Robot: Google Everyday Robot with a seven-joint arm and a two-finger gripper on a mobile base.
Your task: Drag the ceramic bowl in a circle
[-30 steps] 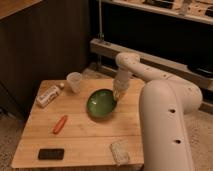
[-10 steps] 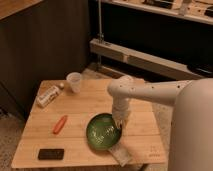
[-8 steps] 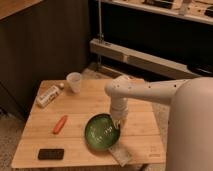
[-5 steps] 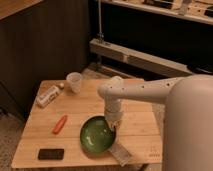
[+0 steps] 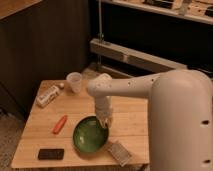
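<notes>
My hand (image 5: 105, 123) sits on the far rim of the ceramic bowl (image 5: 90, 135); its grip I cannot tell. Near the bowl lie a red thing (image 5: 60, 124), a black phone (image 5: 50, 154) and a packet (image 5: 119, 152).

Gripper (image 5: 105, 123) at ceramic bowl's (image 5: 89, 136) right rim (wooden table (image 5: 131, 114)); cup (image 5: 74, 81) behind

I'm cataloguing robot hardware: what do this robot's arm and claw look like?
The arm is glossy white with thick, rounded, smooth segments and a bulbous joint; small dark dots mark the large near shell. No cables show. The claw, at the ceramic bowl's rim, is small, pale and darker at its tip.
</notes>
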